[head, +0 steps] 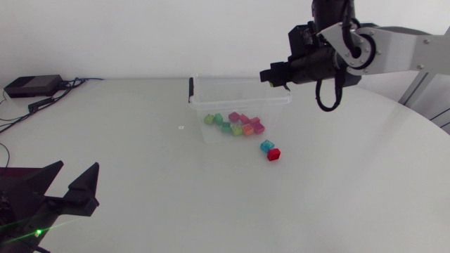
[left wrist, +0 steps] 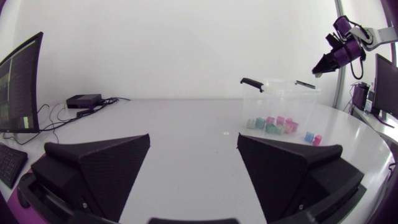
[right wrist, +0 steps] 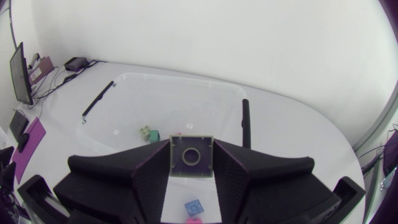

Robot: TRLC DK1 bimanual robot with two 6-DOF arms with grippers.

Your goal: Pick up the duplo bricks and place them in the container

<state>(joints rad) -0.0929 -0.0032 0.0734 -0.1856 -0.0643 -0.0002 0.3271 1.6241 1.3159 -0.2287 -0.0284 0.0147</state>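
On the counter [head: 140, 176], the clear container [head: 211, 104] sits mid-way, toward the far edge. Our left hand [left wrist: 193, 140] is spread, empty, at the near left corner. Our right hand [head: 269, 75] hangs over the container, pinching a grey brick [right wrist: 191, 154] by opposite sides. Most bricks [head: 235, 125] lie inside; teal brick [head: 266, 146] and red brick [head: 273, 154] sit just off its front right corner. We judge them light, rigid, slick: grip flat sides, not studs.

Left gripper [head: 77, 169] rests, fingers [left wrist: 106, 168] spread; raised right gripper [head: 267, 75] clamps a brick [right wrist: 191, 157].
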